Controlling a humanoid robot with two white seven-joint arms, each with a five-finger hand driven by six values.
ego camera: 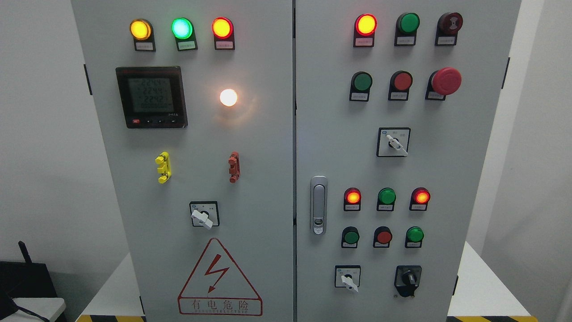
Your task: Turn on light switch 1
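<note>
Cabinet doors (pixel 268 179) fill the head view, with controls mounted flat on the faces, presumably so that each can be reached and read from the front. At the far left, a dark box with an antenna (pixel 27 273) is seen low against the wall. On the left door, three lit indicator lamps (pixel 181 28) are set along the top, amber, green and orange-red, each above a small label too small to be read. Below them a digital meter (pixel 151 97) is fitted, and just to its right a white lamp (pixel 228 97) is glowing brightly. Lower down, a yellow clip (pixel 163 167) and a red clip (pixel 233 167) are fixed side by side but well apart, and beneath them a rotary selector (pixel 204 214) is seen with its white lever tilted down to the right. A lightning warning triangle (pixel 219 279) is printed at the bottom.

At the seam a door latch (pixel 318 205) is mounted. The right door carries rows of red and green push buttons (pixel 386 196), a red mushroom stop button (pixel 445 81) and further selector switches (pixel 393 142).

Which control is light switch 1 cannot be told, since the labels are illegible; the left door's selector, below the white lamp, is judged a likely candidate.

No robot hand is in view, so neither hand's opening nor anything held or touched can be told
</note>
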